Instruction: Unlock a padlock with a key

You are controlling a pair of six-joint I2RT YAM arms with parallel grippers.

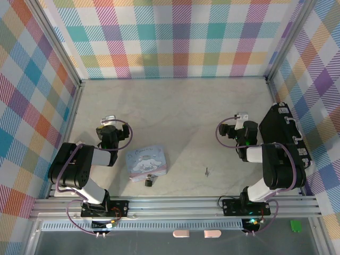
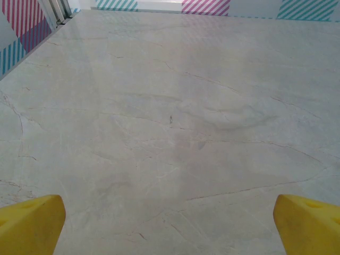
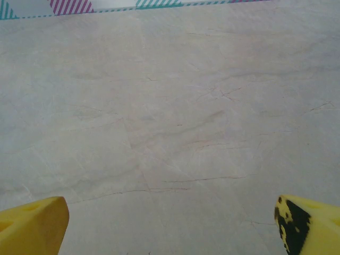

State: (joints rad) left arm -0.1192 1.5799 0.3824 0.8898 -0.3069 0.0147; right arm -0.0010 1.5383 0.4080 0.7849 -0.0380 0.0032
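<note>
padlock (image 1: 149, 181) lies on the table (image 1: 180, 106), small and dark, behind the left pincer (image 1: 109, 117) on the base side and off to its right. it sits at the near edge of the pastel tin (image 1: 147, 161); touching or just shy, can't tell. shackle too small to read.

key (image 1: 206, 171) is a thin sliver flat on the marble, behind the right pincer (image 1: 241, 115) toward its base and off to its left. it's well apart from the padlock, in the gap between the two arms. nothing touches it.

left arm is folded: elbow out to the left, forearm doubling back, wrist aimed at the far wall. left pincer (image 2: 170, 228) hangs over bare marble with its yellow fingertips (image 2: 29, 226) spread wide at the frame corners, nothing between them.

right arm is the same fold mirrored, elbow to the right, wrist pointing away from the base. right pincer (image 3: 170, 226) is spread wide too, and empty. its right fingertip (image 3: 311, 223) has a black scuffed patch.

both pincers face away from padlock and key, so each has its own wrist and forearm between it and them.

the tin lies to the right of the left pincer and nearer the bases, between that wrist and the padlock. big black case (image 1: 284, 130) stands just right of the right pincer against the side wall, close beside that forearm. plaid walls (image 1: 175, 37) on three sides.
</note>
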